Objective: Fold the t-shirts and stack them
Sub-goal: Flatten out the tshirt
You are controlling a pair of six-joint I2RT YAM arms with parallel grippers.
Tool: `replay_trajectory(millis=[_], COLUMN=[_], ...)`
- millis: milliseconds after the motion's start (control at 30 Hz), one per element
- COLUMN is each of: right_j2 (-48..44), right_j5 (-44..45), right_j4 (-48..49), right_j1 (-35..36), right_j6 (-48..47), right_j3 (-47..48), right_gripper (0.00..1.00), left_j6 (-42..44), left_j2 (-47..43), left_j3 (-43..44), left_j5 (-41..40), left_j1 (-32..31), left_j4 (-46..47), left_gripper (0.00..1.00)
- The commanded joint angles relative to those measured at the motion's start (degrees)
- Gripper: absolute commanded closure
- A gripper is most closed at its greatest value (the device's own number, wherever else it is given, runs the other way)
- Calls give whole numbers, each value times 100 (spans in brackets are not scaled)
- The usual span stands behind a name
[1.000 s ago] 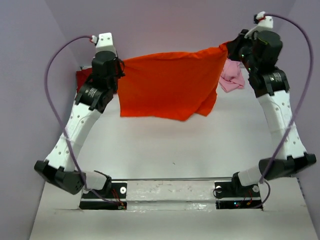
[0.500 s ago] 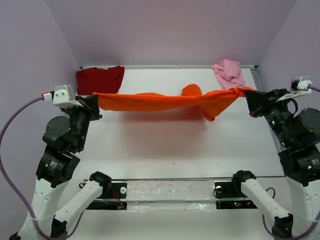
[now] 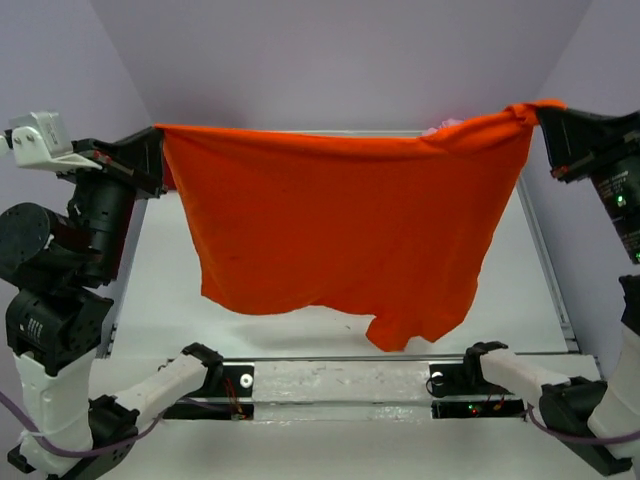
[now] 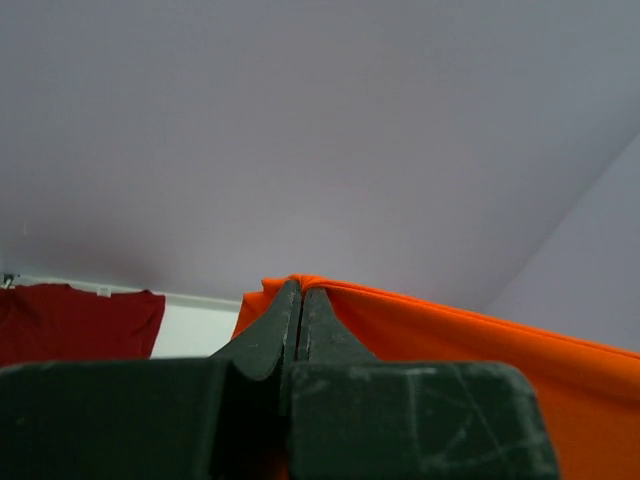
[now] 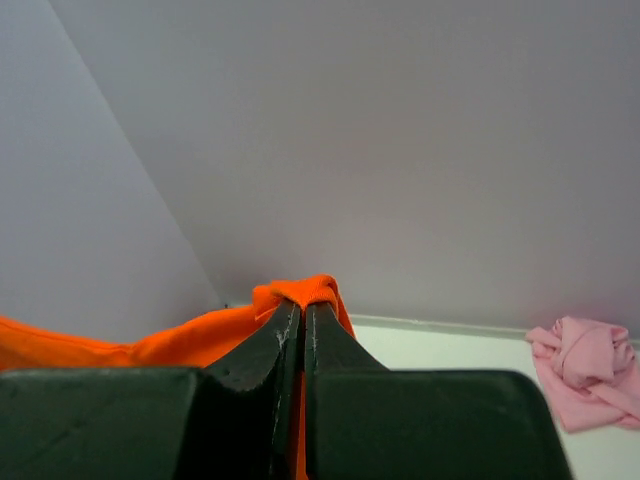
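The bright orange t-shirt [image 3: 340,230] hangs stretched wide in the air between both arms, its lower edge dangling over the table's near part. My left gripper [image 3: 160,135] is shut on its top left corner, seen as orange cloth [image 4: 450,340] pinched at the fingertips. My right gripper [image 3: 535,112] is shut on the top right corner, a bunched orange knot [image 5: 300,292]. The dark red t-shirt [image 4: 75,320] lies flat at the far left of the table. The pale pink t-shirt [image 5: 590,370] sits crumpled at the far right; the top view shows only a sliver of it [image 3: 447,124].
White table [image 3: 160,300] with lilac walls on three sides. A metal rail [image 3: 340,375] carrying both arm bases runs along the near edge. The hanging shirt hides most of the table's middle and back from above.
Both arms have risen and moved toward the far side, lifting the orange shirt from a low flat stretch into a tall hanging sheet. Both grips stayed shut.
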Motion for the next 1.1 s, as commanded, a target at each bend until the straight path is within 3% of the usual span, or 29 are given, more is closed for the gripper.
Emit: replay_trajectory(millis=[0,133,300,433,533,600,700,867,1067], right_j2=[1313,2456,4165,5794,6876,7290,7923,8004,7082], right_j5=[387,915,1117,1152,1214,1231,1363,1196,1301], right_j4=[29,405,1302,1496,1620,1681,1672,1760,2041], right_j1=[-19,-19,-72,-72,-125,-125,-125,-177,-230], right_j6=[1,-86,-113,-113,-200,-262,-447,-509,-588], right_j3=[829,734,-48,241,706,1100,1576,1631,456], right_gripper=[100,100,100,100,100,100,100,100,100], left_j6=[248,284,178,239,388,354,354,275,152], left_j2=[1028,2101,3383,5307,6718,7486,8735,8976,8326], left_j3=[447,-8,-738,-546,146,1243,2213,2838,2366], left_j5=[-496,-288,-14,267,276,477,574,865,1049], left_j1=[-38,585,1227,1518,1623,1772,1904,2045,2098], left_j4=[225,813,1831,2229,2204,1608,1272,1149,1104], left_gripper=[100,100,100,100,100,100,100,100,100])
